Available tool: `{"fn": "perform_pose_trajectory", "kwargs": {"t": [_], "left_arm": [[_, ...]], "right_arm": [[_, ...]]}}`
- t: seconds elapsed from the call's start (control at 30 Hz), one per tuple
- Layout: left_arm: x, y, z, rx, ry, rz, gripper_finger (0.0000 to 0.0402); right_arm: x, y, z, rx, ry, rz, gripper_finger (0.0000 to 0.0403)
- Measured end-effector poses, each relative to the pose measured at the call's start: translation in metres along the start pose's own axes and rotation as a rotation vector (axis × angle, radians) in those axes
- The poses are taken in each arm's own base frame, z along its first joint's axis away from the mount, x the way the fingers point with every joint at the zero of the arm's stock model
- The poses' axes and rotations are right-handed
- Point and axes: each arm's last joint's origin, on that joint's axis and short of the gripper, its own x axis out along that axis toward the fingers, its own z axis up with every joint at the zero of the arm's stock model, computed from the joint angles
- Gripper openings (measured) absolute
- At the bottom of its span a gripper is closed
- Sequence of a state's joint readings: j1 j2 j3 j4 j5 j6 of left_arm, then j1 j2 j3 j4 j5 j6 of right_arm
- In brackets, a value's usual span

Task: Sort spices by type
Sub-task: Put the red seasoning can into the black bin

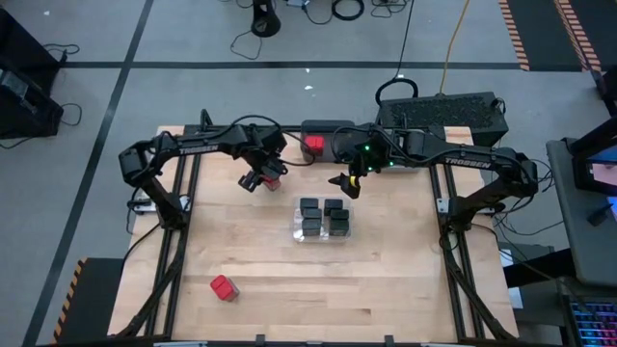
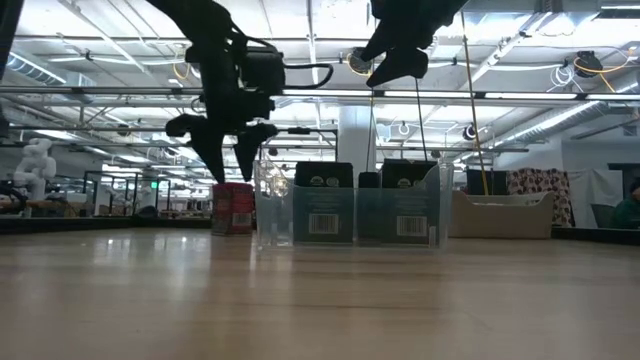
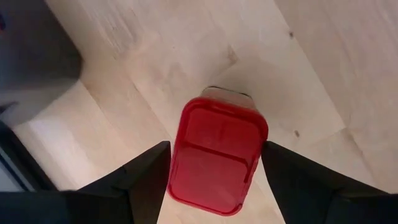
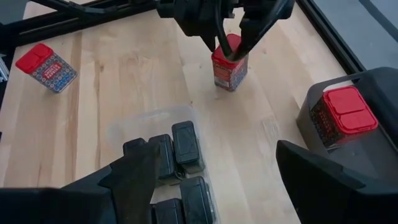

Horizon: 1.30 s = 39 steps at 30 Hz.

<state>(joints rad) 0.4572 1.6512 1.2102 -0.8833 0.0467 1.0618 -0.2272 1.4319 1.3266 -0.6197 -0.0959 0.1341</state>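
The left gripper (image 1: pixel 262 179) hangs over the far-left part of the table with its fingers (image 3: pixel 140 177) spread, straddling a red tin (image 4: pixel 229 64) that stands upright on the wood; the wrist view shows a finger on each side of the red lid closed on it, so the tin is grasped. The tin sits straight below the gripper, its long axis vertical and the longer side of its lid running between the fingers, so the squeeze is across the narrow width. The right gripper (image 1: pixel 345 183) hovers high, jaws wide and empty, near the far edge of the clear bin (image 4: pixel 121 127) that holds the black tins (image 1: pixel 324 218). Behind, a dark bin (image 4: pixel 311 99) holds one red tin (image 1: pixel 313 146), likely the destination. Another red tin (image 1: pixel 224 287) lies well apart near the front left, nearer the left arm.
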Motion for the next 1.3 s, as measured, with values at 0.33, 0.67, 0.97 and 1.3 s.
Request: {"fn": "perform_pose_trajectory", "kwargs": {"t": [0.33,0.67,0.97,1.3], "left_arm": [[0.011,0.004,0.000,0.039,0.031,-0.001,0.0257],[0.021,0.008,-0.001,0.035,0.045,-0.005,0.0258],[0.006,0.014,0.003,-0.038,0.061,0.036,0.0257],[0.003,0.014,0.003,-0.053,0.052,0.015,0.0257]], "right_arm": [[0.000,0.000,0.000,-0.004,0.000,0.001,0.0302],[0.000,0.000,0.002,-0.040,-0.017,0.002,0.0302],[0.000,-0.001,0.002,-0.049,-0.018,0.001,0.0302],[0.000,-0.005,0.002,-0.052,-0.018,-0.009,0.0302]]}}
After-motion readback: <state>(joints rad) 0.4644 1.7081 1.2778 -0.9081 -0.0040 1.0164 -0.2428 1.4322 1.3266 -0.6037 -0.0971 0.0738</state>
